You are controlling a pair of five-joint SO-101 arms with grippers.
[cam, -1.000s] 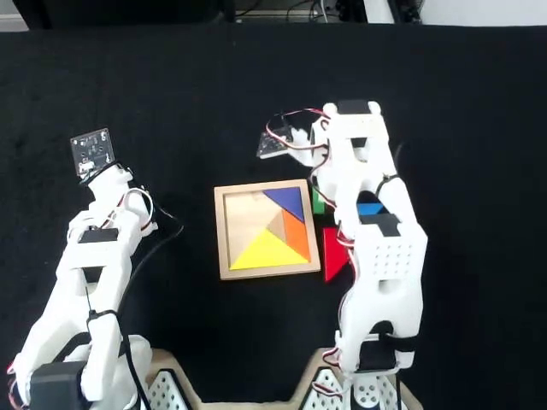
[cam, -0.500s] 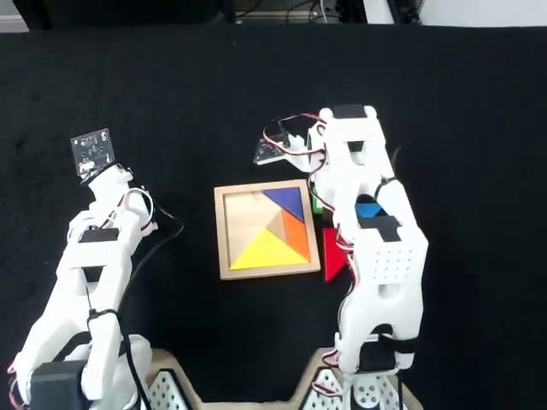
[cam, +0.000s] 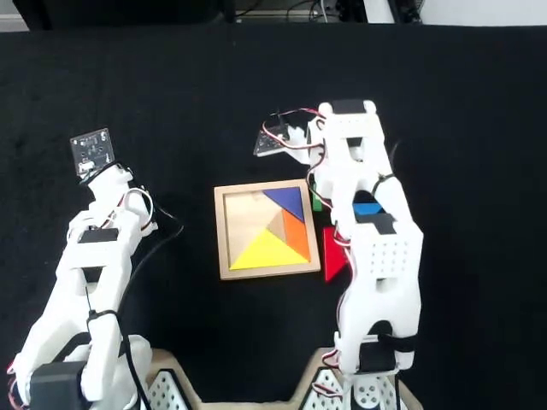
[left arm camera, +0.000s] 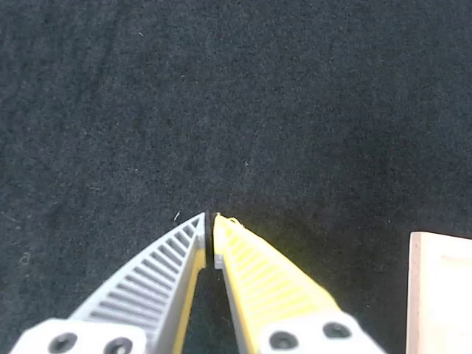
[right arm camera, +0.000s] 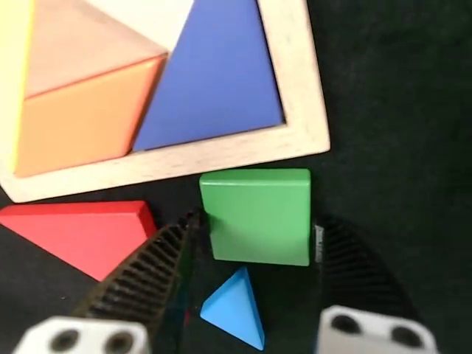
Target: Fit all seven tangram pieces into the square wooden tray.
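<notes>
The right gripper (right arm camera: 254, 227) is held apart astride the green square (right arm camera: 258, 214), which lies on the black cloth (cam: 171, 85) just right of the tray (cam: 224, 231), beside a red triangle (right arm camera: 81, 232) and a small blue triangle (right arm camera: 236, 306). The left gripper (left arm camera: 209, 219) is pressed together, left of the tray.

Black table (cam: 171, 102): tray (cam: 220, 231), red triangle (cam: 332, 260)

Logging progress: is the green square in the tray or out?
Out. The green square lies on the black cloth just outside the rim of the wooden tray, between the open jaws of the right gripper.
</notes>
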